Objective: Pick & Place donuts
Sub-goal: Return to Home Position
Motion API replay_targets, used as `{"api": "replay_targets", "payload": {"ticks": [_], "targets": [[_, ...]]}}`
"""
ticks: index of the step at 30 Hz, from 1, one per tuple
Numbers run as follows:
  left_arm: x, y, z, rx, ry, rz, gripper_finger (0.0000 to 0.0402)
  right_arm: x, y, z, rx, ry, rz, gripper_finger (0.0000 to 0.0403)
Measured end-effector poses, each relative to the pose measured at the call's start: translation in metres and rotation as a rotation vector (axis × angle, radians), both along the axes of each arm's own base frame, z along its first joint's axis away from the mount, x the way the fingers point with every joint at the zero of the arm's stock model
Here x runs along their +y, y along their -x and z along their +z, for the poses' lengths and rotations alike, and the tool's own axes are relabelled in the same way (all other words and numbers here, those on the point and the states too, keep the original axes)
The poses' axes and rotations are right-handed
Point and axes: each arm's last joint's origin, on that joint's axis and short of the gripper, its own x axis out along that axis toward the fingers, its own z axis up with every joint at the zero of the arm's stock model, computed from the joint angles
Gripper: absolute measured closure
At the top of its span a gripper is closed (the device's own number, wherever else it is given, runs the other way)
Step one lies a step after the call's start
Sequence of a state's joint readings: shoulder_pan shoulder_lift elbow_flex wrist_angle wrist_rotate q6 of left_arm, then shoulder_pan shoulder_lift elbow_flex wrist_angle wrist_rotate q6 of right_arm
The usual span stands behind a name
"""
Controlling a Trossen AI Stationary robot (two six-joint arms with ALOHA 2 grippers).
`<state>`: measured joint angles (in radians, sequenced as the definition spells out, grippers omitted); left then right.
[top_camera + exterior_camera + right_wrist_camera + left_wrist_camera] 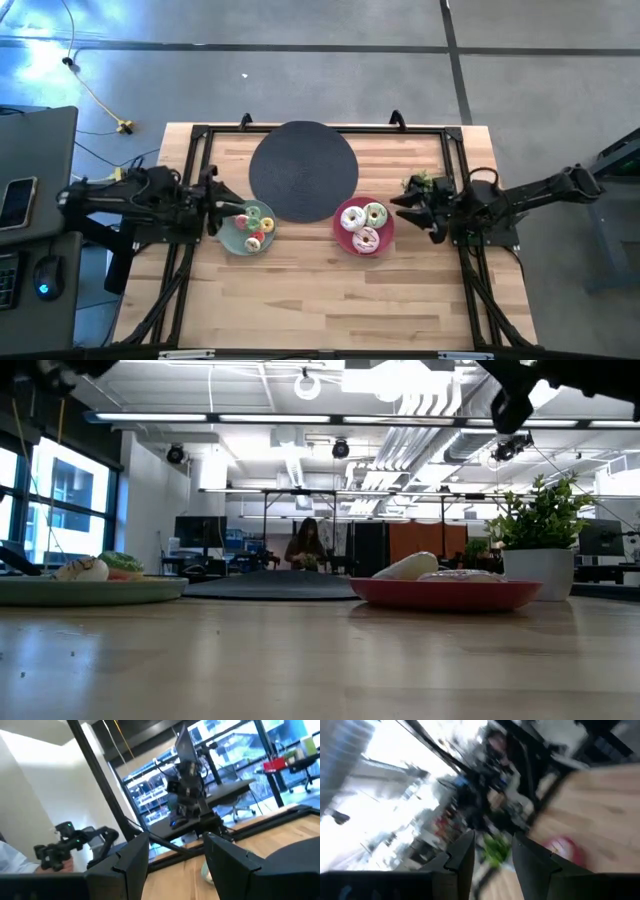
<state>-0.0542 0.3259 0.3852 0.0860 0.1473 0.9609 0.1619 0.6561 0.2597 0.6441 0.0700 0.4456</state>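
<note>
Counting donuts first: the small donuts sit bunched on the grey-green plate, just ahead of the left claw and slightly to its side. How many there are is too small to tell. The three larger donuts lie on the pink plate, just ahead of the right claw. Neither claw touches its plate, and both hang above the worktop, not on it.

Left claw: fingers spread, nothing between them, per its own wrist view. Right claw: same, spread and holding nothing.

You have no loose donut showing on the worktop in the high view, and the low view agrees: donuts on both plates, bare wood in front. So I judge that the placing is done and that all you have left is pulling both arms back to rest. Nothing needs gripping.

Further out, the dark round mat lies between the two claws and beyond the plates, with nothing on it. The potted plant stands right beside the right claw, so mind it when you draw that arm back. A person shows far off in the room behind, well away from the worktop.
</note>
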Motion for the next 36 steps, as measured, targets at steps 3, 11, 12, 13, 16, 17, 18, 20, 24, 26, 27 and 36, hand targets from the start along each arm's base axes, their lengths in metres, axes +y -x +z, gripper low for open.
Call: {"api": "replay_targets", "payload": {"ticks": [3, 11, 12, 13, 16, 17, 18, 20, 24, 26, 27, 36], "targets": [[0.003, 0.017, -0.008, 0.058, 0.007, 0.022, 0.0278, -0.002, 0.012, -0.012, -0.006, -0.001, -0.014, 0.0222], [0.006, 0.049, -0.015, 0.031, -0.044, 0.091, 0.0278, -0.007, 0.032, -0.040, -0.057, -0.016, -0.054, 0.0222], [0.006, 0.049, -0.016, 0.043, -0.046, 0.106, 0.0278, -0.007, 0.034, -0.042, -0.063, -0.011, -0.056, 0.0222], [0.007, 0.048, -0.018, 0.062, -0.048, 0.118, 0.0278, -0.007, 0.035, -0.045, -0.067, -0.004, -0.058, 0.0222], [0.008, 0.044, -0.021, 0.083, -0.057, 0.157, 0.0278, -0.008, 0.037, -0.050, -0.066, 0.017, -0.083, 0.0222], [0.008, 0.043, -0.023, 0.083, -0.058, 0.163, 0.0278, -0.008, 0.037, -0.051, -0.056, 0.030, -0.093, 0.0222], [0.008, 0.042, -0.027, 0.095, -0.063, 0.161, 0.0278, -0.009, 0.038, -0.050, -0.064, 0.039, -0.107, 0.0222], [0.007, 0.040, -0.033, 0.103, -0.083, 0.135, 0.0278, -0.009, 0.039, -0.049, -0.083, 0.062, -0.122, 0.0222], [0.006, 0.035, -0.044, 0.133, -0.094, 0.105, 0.0278, -0.009, 0.039, -0.049, -0.084, 0.091, -0.123, 0.0222], [0.006, 0.032, -0.052, 0.151, -0.112, 0.109, 0.0278, -0.008, 0.038, -0.050, -0.070, 0.106, -0.110, 0.0222], [0.006, 0.031, -0.055, 0.158, -0.118, 0.115, 0.0278, -0.008, 0.038, -0.051, -0.059, 0.112, -0.103, 0.0222], [0.007, 0.021, -0.083, 0.219, -0.193, 0.150, 0.0278, -0.008, 0.036, -0.059, 0.020, 0.231, -0.144, 0.0222]]}}
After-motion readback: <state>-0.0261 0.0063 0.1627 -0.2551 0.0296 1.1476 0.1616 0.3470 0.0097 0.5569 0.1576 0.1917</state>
